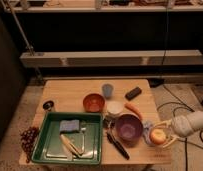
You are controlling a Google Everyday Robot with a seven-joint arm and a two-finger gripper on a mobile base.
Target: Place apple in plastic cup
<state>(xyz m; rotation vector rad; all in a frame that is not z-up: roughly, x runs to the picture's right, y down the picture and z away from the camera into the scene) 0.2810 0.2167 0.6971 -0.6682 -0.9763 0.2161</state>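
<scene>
While the gripper (154, 136) sits at about 4 o'clock on the wooden table (70, 92), near the front right corner, its 2 fingers are closed around the apple (158, 135), which looks to rest on or just above the tabletop beside the purple bowl (128, 128). From the apple, the plastic cup (108, 90) stands well apart at about 10 o'clock, upright and apparently empty, toward the back of the table. It lies at 1 o'clock from the orange-brown bowl (93, 103) and at 12 o'clock from the white cup (114, 108).

I judge the grasp to be made and the carry not yet begun. The next move calls for a lift high enough to clear the purple bowl, the carrot (132, 110) and the white cup. A centred release must follow, since the apple looks about as wide as the cup mouth.
</scene>
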